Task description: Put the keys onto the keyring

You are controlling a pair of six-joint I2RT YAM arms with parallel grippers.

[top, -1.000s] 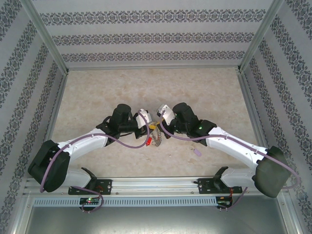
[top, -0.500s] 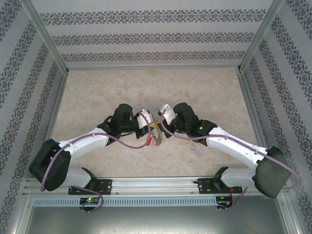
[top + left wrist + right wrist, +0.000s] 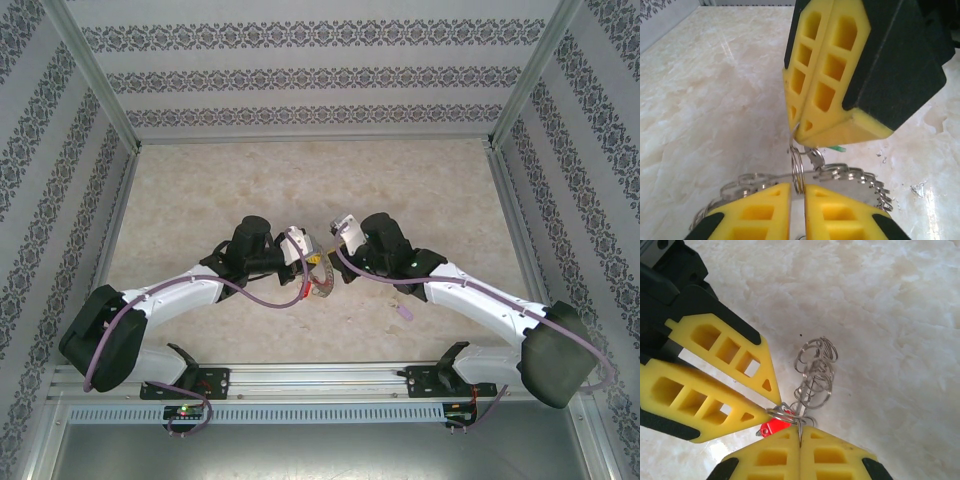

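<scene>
Nips a rim loop [image 3: 798, 169] of the keyring [image 3: 319, 284] in left pincer [image 3: 798, 188], mid-surface between the arms; clamps thin wire [image 3: 794, 138] beside it in right pincer [image 3: 799, 430], pressed together. Judged light, stiff, slippery: best taken by loops or flat rim. Red tag [image 3: 772, 429] just below, lilac key [image 3: 403, 314] apart rightward; open surface [image 3: 200, 180] all round.

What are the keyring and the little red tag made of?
The keyring looks like bare metal: silvery wire loops that glint. The red tag seems plastic, a smooth, bright, even colour, though little of it shows.
</scene>
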